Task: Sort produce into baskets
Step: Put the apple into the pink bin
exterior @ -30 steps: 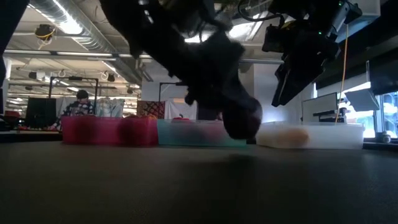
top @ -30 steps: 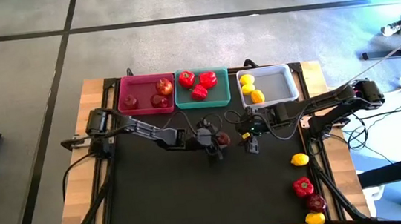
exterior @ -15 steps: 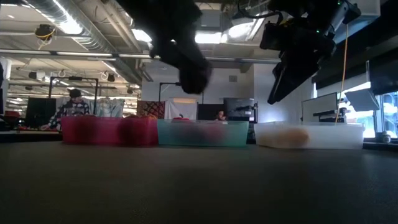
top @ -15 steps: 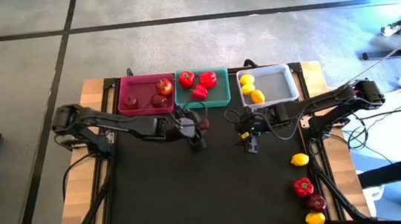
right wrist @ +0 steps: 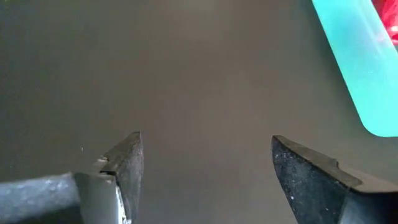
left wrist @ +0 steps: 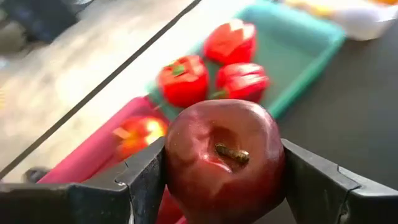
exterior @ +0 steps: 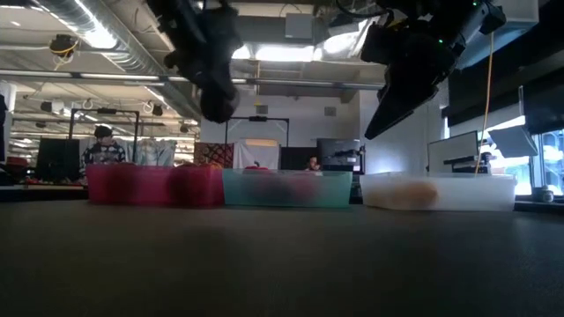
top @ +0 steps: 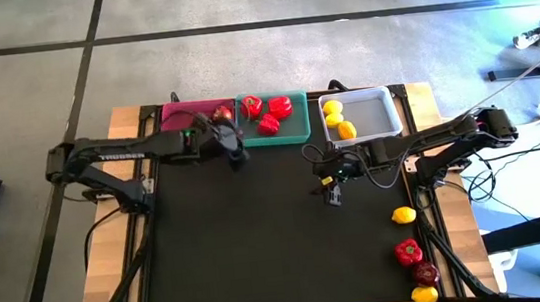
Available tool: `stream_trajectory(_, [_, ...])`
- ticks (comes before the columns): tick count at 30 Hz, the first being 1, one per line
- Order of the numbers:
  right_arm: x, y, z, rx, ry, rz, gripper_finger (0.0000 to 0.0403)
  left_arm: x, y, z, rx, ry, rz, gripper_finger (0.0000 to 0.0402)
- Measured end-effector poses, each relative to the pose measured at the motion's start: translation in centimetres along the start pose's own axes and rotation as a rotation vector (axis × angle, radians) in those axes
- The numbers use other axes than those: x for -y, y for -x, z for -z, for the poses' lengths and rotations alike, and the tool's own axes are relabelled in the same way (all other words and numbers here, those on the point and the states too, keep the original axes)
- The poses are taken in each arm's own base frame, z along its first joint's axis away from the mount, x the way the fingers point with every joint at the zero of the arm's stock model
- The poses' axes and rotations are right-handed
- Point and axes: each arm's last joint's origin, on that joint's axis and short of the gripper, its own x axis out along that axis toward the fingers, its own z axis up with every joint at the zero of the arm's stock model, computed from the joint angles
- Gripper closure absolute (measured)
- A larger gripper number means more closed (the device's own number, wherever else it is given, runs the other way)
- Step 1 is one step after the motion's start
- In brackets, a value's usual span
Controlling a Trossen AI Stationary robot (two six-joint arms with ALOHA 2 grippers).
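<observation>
Dark red apple (left wrist: 224,158) | your left pincer (left wrist: 221,180) clamps it by both sides, above the pink basket (top: 178,121) at the desk's far edge, ready to join the apples there | right pincer (right wrist: 205,168) gapes empty mid-desk | peppers (top: 268,112) fill teal basket (top: 298,133).

I count three baskets (top: 377,115), four peppers (top: 280,106), four lemons (top: 334,119), and three apples (left wrist: 224,162) showing; my arm may hide more.
</observation>
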Motion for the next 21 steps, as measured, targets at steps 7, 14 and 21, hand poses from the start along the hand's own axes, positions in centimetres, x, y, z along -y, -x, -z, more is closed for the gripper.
stream_trajectory(7, [-0.2,-1.5,0.0,-0.008,0.001,0.001,0.0118,-4.3,-2.3,-0.4,-0.092,0.06,-0.144,0.0135])
stream_trajectory(14, [-0.5,-3.7,0.2,-0.031,0.004,0.005,0.0118,-8.6,-4.3,-0.7,-0.146,0.143,-0.27,0.0135])
stream_trajectory(21, [-0.6,-5.4,0.6,-0.055,-0.001,0.009,0.0118,-11.9,-6.1,-0.4,-0.205,0.228,-0.339,0.0135])
